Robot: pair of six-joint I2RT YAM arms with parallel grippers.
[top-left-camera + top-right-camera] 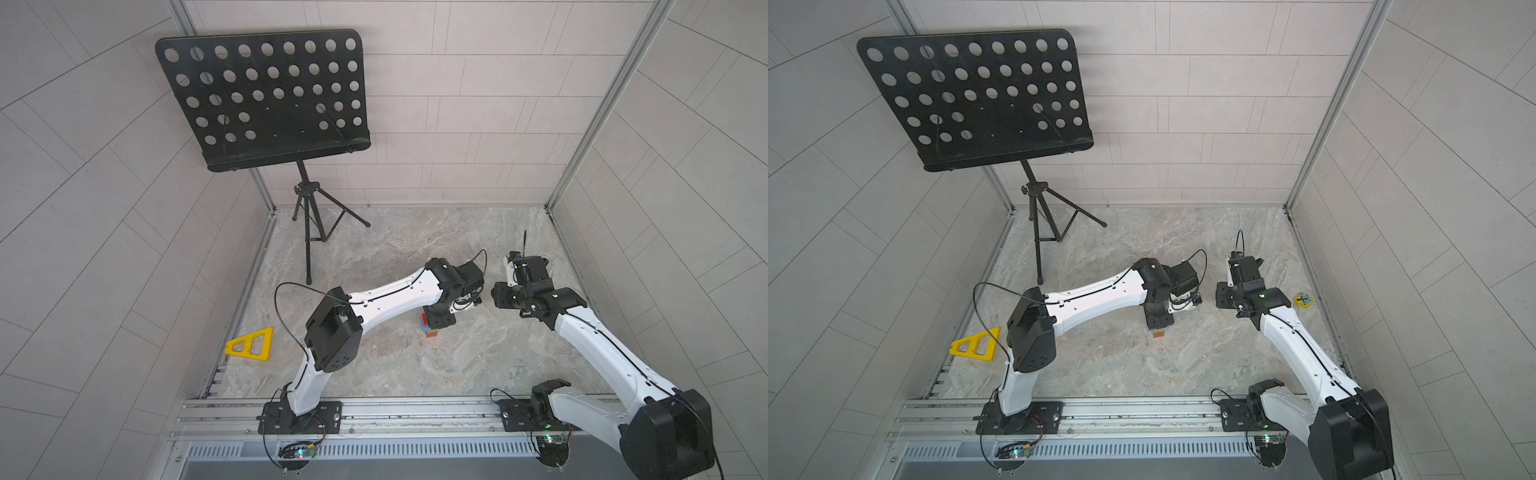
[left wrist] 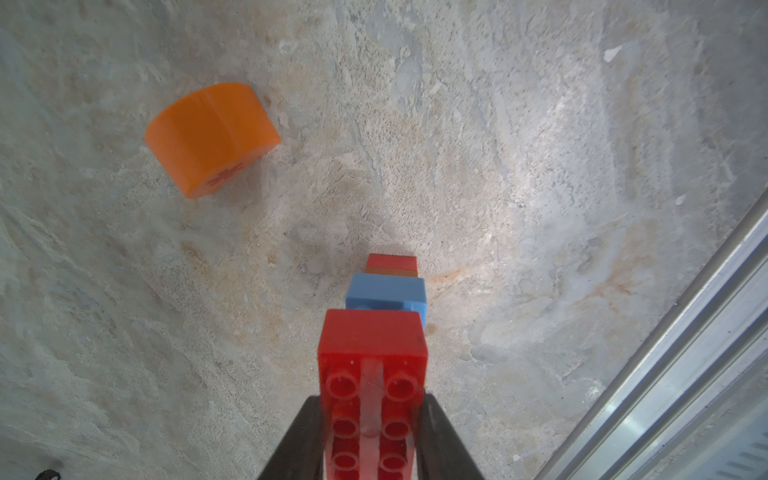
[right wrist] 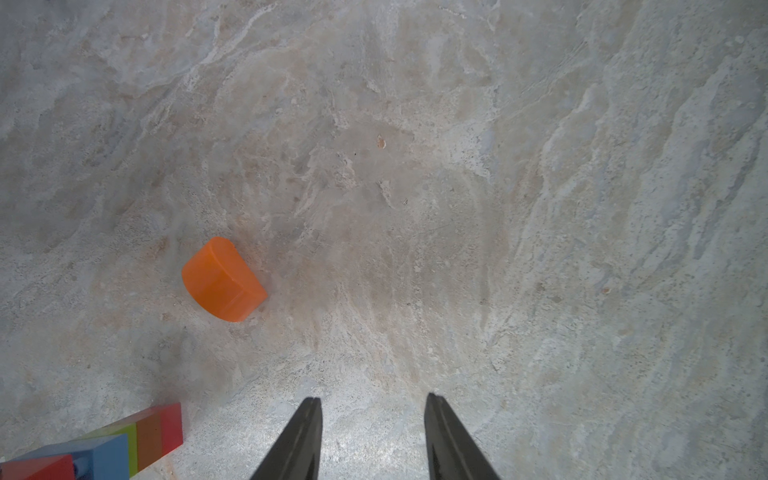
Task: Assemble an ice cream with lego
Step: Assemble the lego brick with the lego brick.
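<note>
Left pincer (image 2: 370, 399) is pinching the wide red brick (image 2: 372, 336) at the top of the brick stack (image 1: 428, 328), one finger on each long side, studs facing the wrist camera. Below that brick runs the blue brick (image 2: 386, 293), then the narrow stem: green, brown-orange, red at the far end. Whether that end touches the desk (image 3: 540, 208) or hangs just above it, I cannot tell.

In a top view the stack sits near the middle of the desk. The right pincer (image 3: 372, 397) is off at about 2 o'clock from it, fingers spread with nothing between them, only bare stone below.

The orange half-round (image 2: 212, 137) lies loose on the desk, apart from the stack and from both pincers, with a red mark showing on its flat face.

The yellow triangle frame (image 1: 250, 344) rests at 9 o'clock from the stack, by the desk's edge. The music stand (image 1: 262, 99) rises at 11 o'clock. A small yellow piece (image 1: 1303, 300) sits at 3 o'clock from the right wrist.
</note>
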